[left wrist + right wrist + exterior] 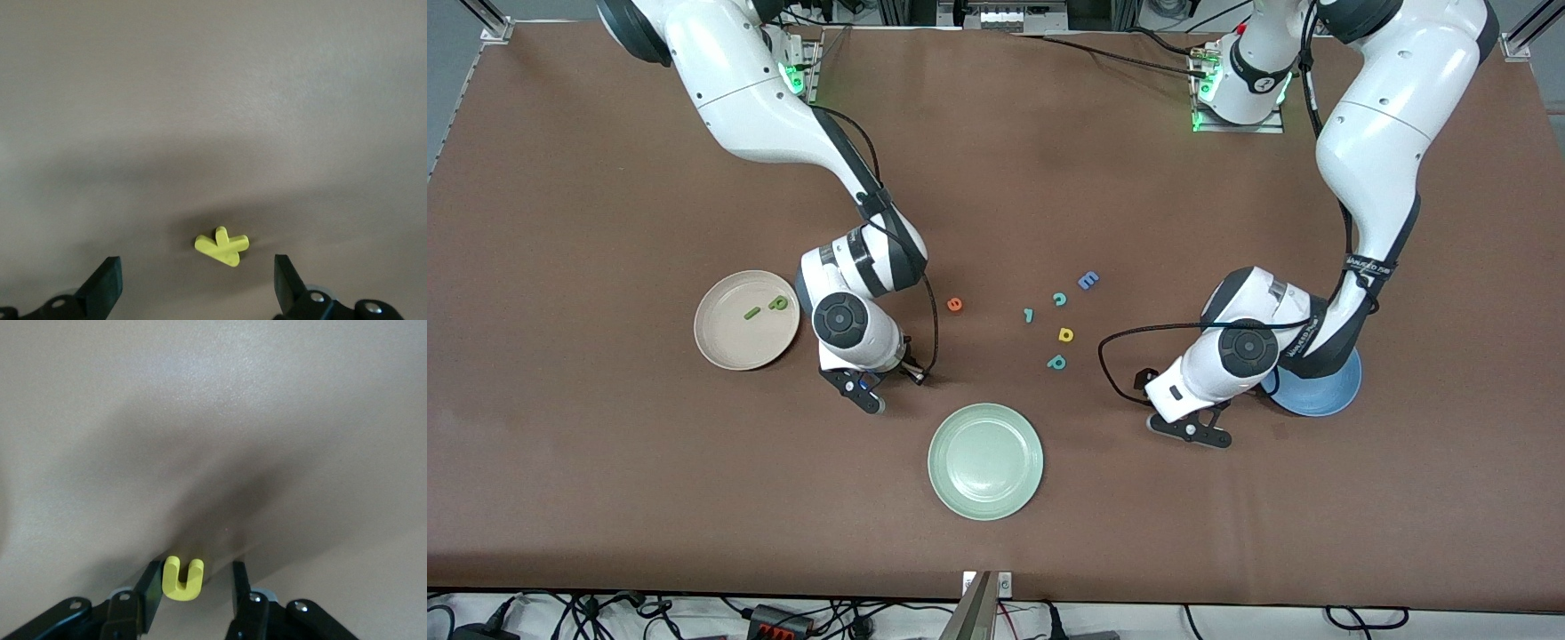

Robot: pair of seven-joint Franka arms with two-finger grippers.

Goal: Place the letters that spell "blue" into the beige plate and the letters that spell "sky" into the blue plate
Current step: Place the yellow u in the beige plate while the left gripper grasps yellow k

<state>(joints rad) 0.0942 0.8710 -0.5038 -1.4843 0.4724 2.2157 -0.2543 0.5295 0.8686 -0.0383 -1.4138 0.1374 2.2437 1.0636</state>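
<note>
In the beige plate, toward the right arm's end of the table, lie a dark green bar l and an olive p. An orange e rests on the table beside the right arm's wrist. My right gripper is down at the table, its jaws narrowed round a yellow u; one finger touches it and a gap shows at the other. The left gripper stands open over a yellow k lying flat. The left arm covers most of the blue plate.
A pale mint-green plate sits near the front camera, between the two grippers. Mid-table lie a blue E, a teal c, a teal hooked letter, a yellow d-shaped letter and a teal p.
</note>
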